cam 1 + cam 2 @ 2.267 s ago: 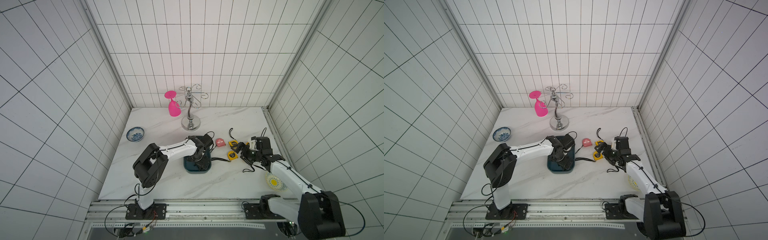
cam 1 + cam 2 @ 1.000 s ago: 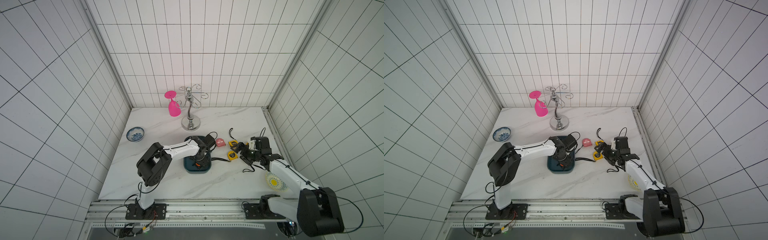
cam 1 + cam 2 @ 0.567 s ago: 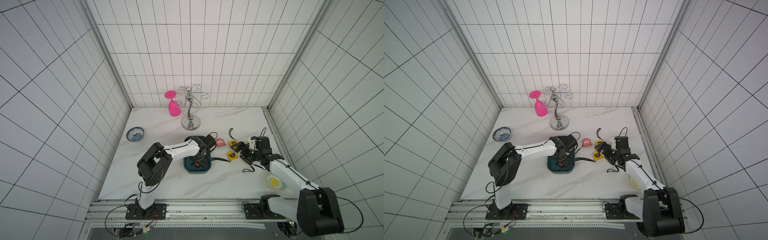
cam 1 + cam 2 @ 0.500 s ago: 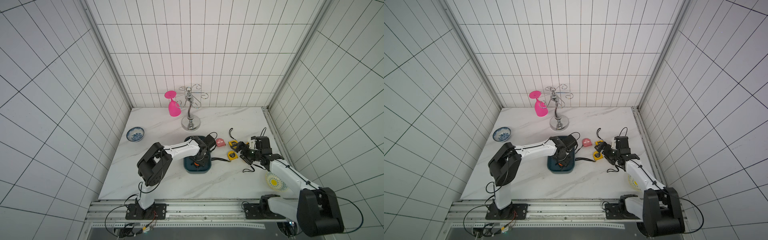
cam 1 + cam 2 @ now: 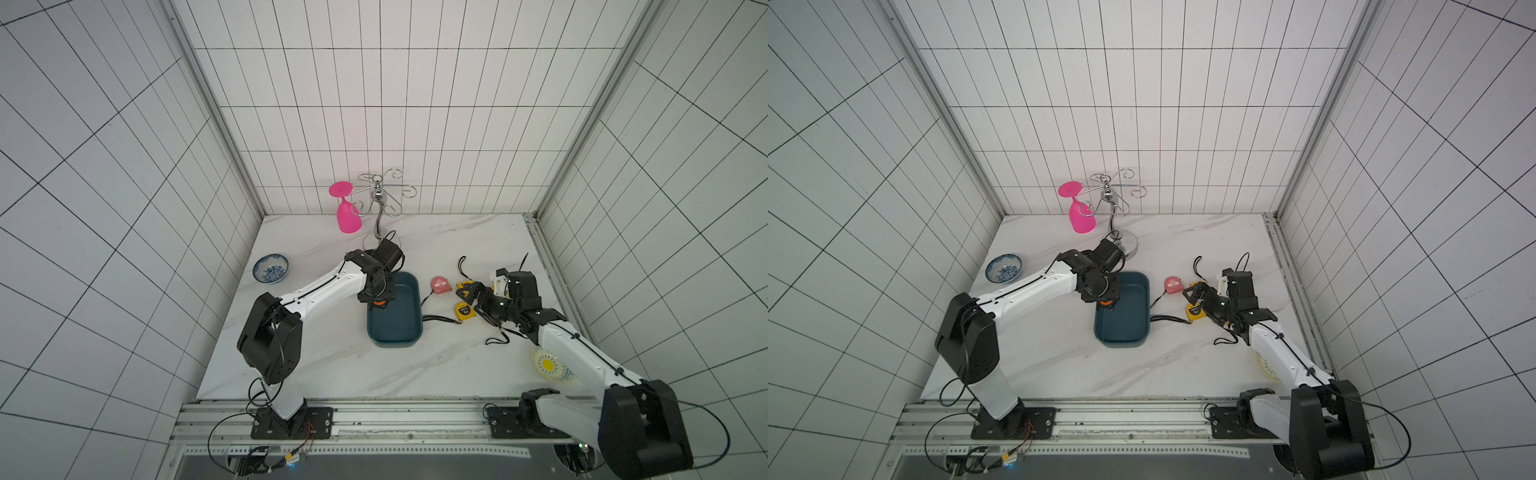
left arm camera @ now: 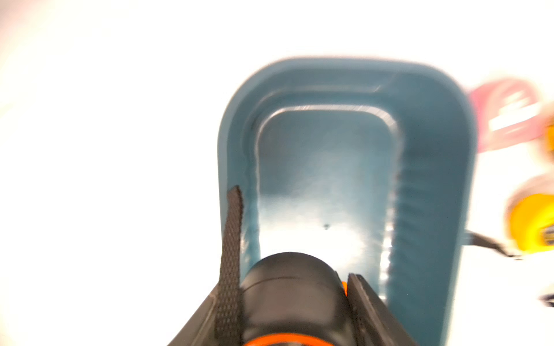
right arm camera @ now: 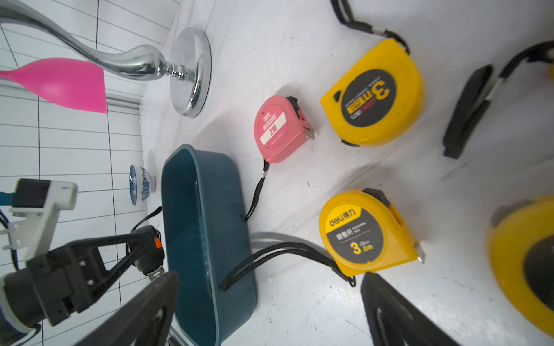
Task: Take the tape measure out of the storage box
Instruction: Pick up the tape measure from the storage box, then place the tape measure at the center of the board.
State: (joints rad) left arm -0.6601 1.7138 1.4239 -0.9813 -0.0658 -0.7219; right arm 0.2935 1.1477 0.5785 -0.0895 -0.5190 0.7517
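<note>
The left fingers (image 7: 114,239) are closed about halfway, on the black tape measure (image 7: 148,251), orange at its edge. They hold it at the left rim of the box (image 5: 395,332) toward the far end, with its strap (image 6: 230,239) loose beside it. The right fingers (image 7: 144,308) stand wide and hold nothing, low over the surface (image 5: 332,365) just right of the box, with a yellow tape measure (image 7: 365,233) just ahead of them and a pink tape measure (image 7: 278,128) farther back, both lying on the surface.
</note>
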